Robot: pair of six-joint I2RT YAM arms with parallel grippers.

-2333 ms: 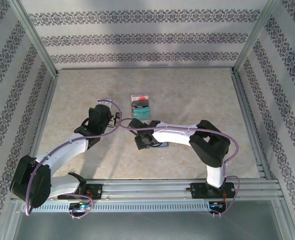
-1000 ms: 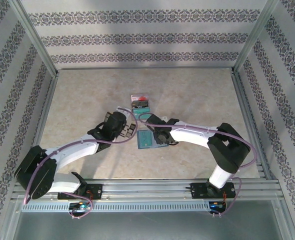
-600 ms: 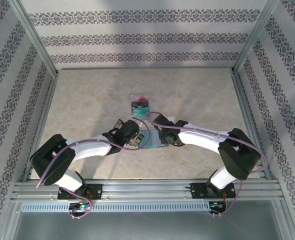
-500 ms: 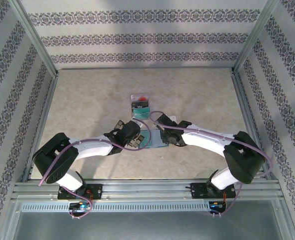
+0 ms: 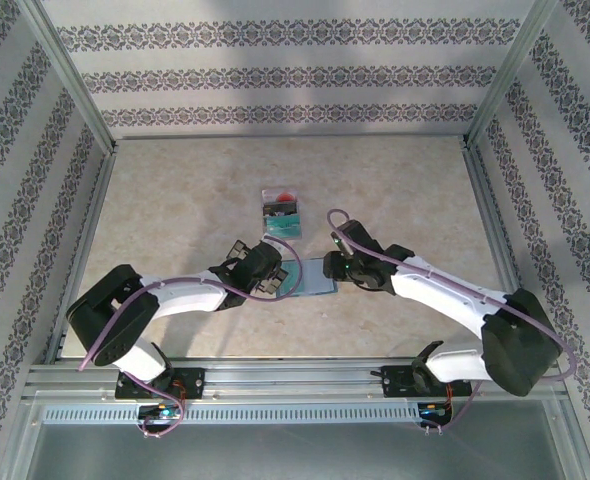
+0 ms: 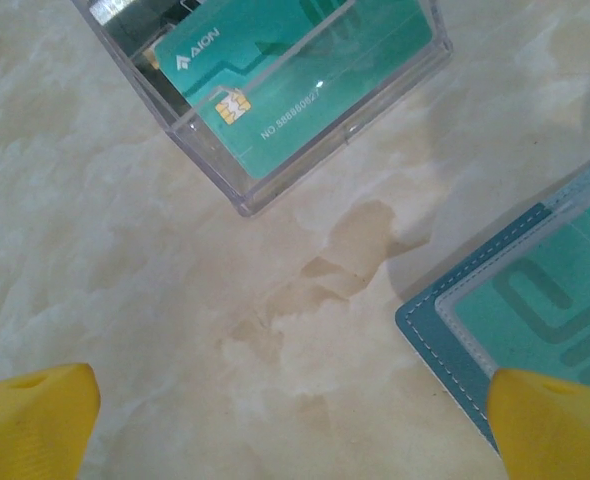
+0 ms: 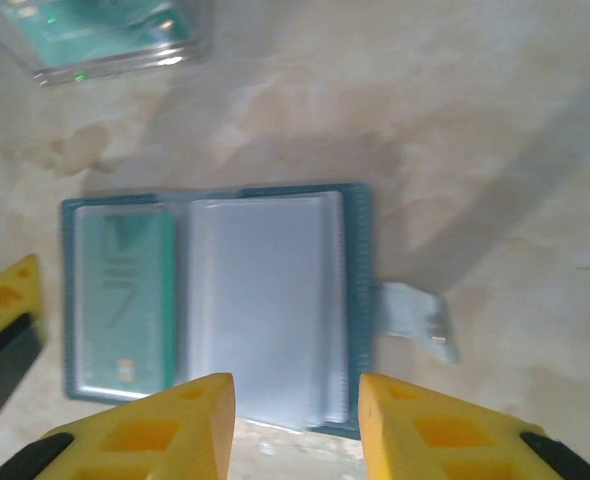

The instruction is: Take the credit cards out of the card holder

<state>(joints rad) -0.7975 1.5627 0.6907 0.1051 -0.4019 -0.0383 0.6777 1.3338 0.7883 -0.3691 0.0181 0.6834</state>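
slate-blue soft card holder [image 7: 260,310] lies open and flat on the marble-look table [image 5: 175,200], between both grippers and near the clear plastic box [image 6: 225,180]. its long axis runs left-right, with the strap tab pointing right. the teal-green plastic card [image 7: 125,300] in its left panel runs near-far. left gripper [image 6: 295,420] is spread wide and empty, right gripper [image 7: 297,425] partly apart and holding nothing. we'd pin the empty right panel, then tease the card's edge out slowly.
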